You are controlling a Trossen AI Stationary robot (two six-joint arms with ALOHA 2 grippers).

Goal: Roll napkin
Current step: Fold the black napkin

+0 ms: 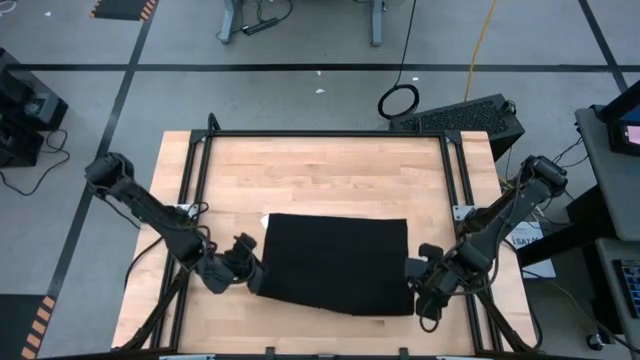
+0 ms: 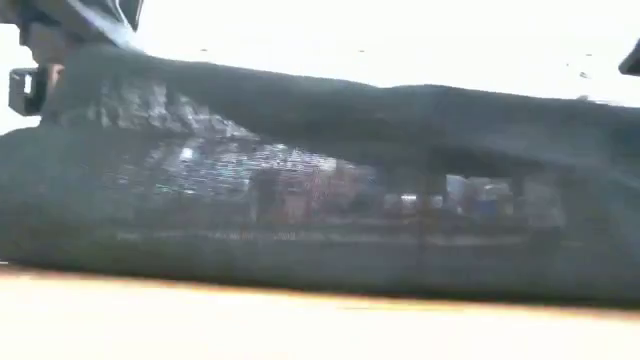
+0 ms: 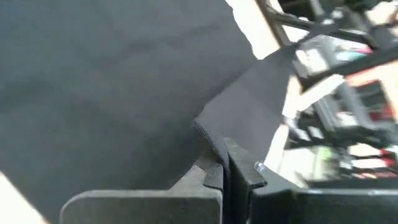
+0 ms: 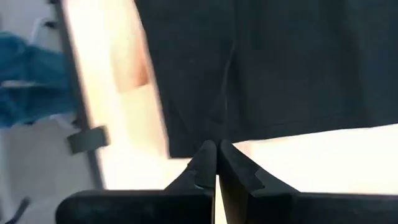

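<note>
The black napkin (image 1: 335, 260) lies spread on the wooden table (image 1: 320, 170), toward its near side. In the low view the napkin (image 2: 320, 180) fills the picture, its near edge raised off the wood and its far part resting on the table. My left gripper (image 1: 252, 278) is shut at the napkin's near left corner. My right gripper (image 1: 412, 290) is shut at the near right corner. A small white tag shows at the far left corner. My left gripper pinches the napkin's near left corner (image 3: 210, 138) between its two fingers, coming slantwise down from the table's left. The cloth rises in a fold to the fingertips (image 3: 239, 163) and runs taut along the near edge. My right gripper pinches the napkin's near right corner (image 4: 208, 135) between its two shut fingers, pointing steeply down from the table's right. The corner is lifted off the wood, and the cloth beyond it slopes down to the table.
Black frame rails (image 1: 200, 170) run along the table's left, right and far sides. Bare wood lies beyond the napkin's far edge (image 1: 330, 185). On the floor past the far right corner lie a dark keyboard-like box (image 1: 470, 115) and a cable loop (image 1: 398, 100).
</note>
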